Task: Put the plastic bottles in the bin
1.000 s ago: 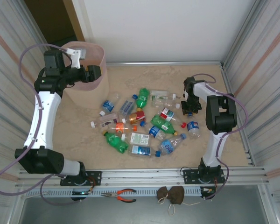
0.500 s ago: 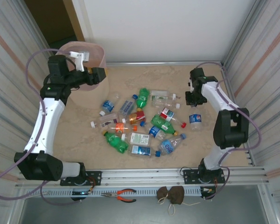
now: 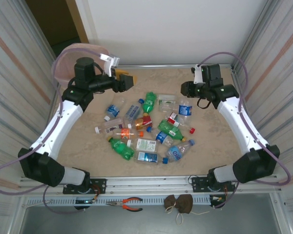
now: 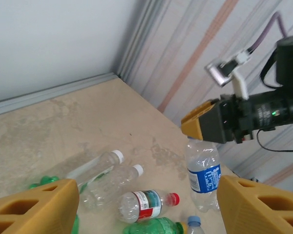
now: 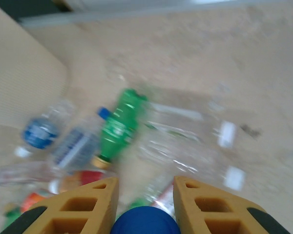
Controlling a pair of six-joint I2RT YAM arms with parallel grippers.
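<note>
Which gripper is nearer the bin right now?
Left. The left gripper hovers open just right of the bin; the right gripper, shut on a blue-labelled bottle, is across the table.

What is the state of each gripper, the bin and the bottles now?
Held bottle: upright, hanging by its cap.
Right gripper: shut on the held bottle.
Left gripper: open, empty.
Other bottles: lying loose on the table.
Bin: upright, open-topped.

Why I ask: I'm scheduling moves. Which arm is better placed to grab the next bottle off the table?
Left, probably: the left hand is open and empty near the pile. The right hand is shut on a blue-capped bottle.
</note>
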